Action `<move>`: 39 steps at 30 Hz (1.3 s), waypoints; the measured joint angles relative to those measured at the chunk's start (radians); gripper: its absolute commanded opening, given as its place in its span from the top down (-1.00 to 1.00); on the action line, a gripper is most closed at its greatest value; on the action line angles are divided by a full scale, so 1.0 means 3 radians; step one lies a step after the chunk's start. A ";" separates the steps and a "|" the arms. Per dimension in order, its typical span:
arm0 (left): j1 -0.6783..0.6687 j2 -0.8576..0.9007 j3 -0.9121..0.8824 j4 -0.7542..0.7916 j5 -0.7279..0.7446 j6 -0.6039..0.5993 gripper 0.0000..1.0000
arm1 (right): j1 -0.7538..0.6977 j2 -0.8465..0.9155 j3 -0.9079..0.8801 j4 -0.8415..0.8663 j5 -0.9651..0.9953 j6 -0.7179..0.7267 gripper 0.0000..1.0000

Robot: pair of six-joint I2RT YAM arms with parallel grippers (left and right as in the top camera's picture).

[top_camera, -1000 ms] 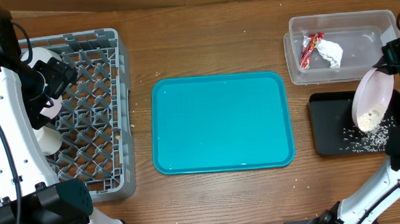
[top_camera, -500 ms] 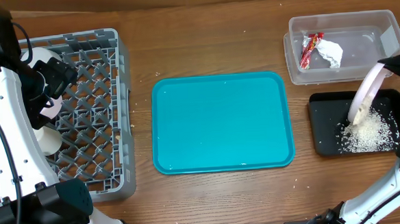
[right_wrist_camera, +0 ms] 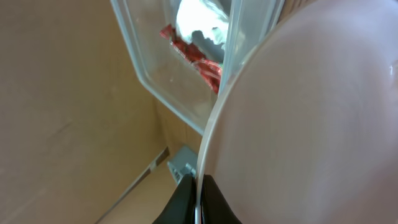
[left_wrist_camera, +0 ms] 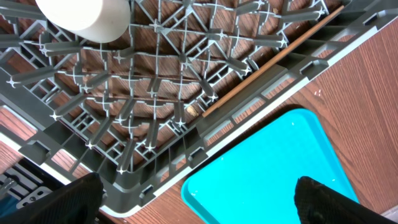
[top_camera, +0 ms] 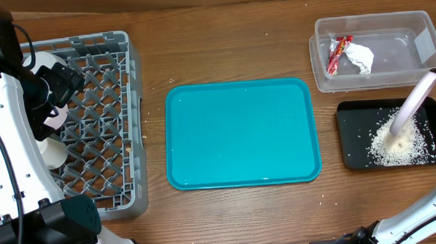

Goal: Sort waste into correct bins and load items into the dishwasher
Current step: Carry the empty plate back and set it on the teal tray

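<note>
The step in hand is, I judge, the emptying of the food waste. The right gripper is closed on the rim of the plate and holds it tilted steeply, almost on its edge, over the black tray. The lower rim of the plate is at the heap of crumbs that lies in this tray. Some loose crumbs lie around the heap, all inside the tray as far as I can see. The tub just behind the tray holds the wrapper and the napkin, so the sorting looks almost finished. The left gripper hangs over the rack with its fingers apart and nothing between them, and a cup stands in the rack. I cannot tell if any crumbs stick to the plate, because the right wrist view is close and blurred. The next move probably calls for setting the plate down on the right side. The hold is only on the rim, so the move should be slow.
</note>
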State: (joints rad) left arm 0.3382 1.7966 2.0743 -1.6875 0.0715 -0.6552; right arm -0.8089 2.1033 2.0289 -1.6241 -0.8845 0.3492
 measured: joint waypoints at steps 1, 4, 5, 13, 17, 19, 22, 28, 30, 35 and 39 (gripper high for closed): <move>0.0000 0.0000 0.0000 0.0000 0.0000 0.0000 -1.00 | -0.0025 0.0000 0.0000 0.0006 0.0000 -0.0020 0.92; 0.0000 0.0000 0.0000 0.0000 0.0000 -0.0001 -1.00 | -0.0066 0.0000 0.0000 0.0113 0.0118 0.0022 0.92; 0.0000 0.0000 0.0000 0.0000 0.0000 -0.0001 -1.00 | -0.0084 0.0000 0.0000 0.0046 0.0131 -0.0013 0.92; 0.0000 0.0000 0.0000 0.0000 0.0000 0.0000 -1.00 | -0.0097 0.0000 0.0000 0.0097 0.0064 -0.0323 0.92; 0.0000 0.0000 0.0000 0.0000 0.0000 0.0000 -1.00 | -0.0098 0.0000 0.0000 -0.0163 -0.0062 -0.0437 0.92; 0.0000 -0.0001 0.0000 0.0000 0.0000 0.0000 -1.00 | -0.0097 0.0000 0.0000 -0.0235 -0.0319 -0.0650 0.92; 0.0000 0.0000 0.0000 0.0000 0.0000 0.0000 -1.00 | -0.0071 0.0000 0.0000 -0.0237 -0.0558 -0.0806 0.92; 0.0000 0.0000 0.0000 0.0001 0.0000 -0.0001 -1.00 | 0.0141 -0.0122 0.0000 -0.0233 -0.0694 -0.0916 0.92; 0.0000 0.0000 0.0000 0.0000 0.0000 0.0000 -1.00 | 0.0309 -0.0281 0.0000 -0.0228 -0.0649 -0.0917 0.92; 0.0000 0.0000 0.0000 0.0000 0.0001 -0.0001 -1.00 | 0.0930 -0.0853 0.0001 -0.0155 -0.0437 -0.0917 0.92; 0.0000 0.0000 0.0000 0.0000 0.0001 0.0000 -1.00 | 0.1630 -0.1099 0.0037 -0.0074 -0.0156 -0.0916 0.92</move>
State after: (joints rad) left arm 0.3382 1.7966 2.0743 -1.6875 0.0719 -0.6552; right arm -0.3199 1.7737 2.0399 -1.6463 -0.9314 0.0746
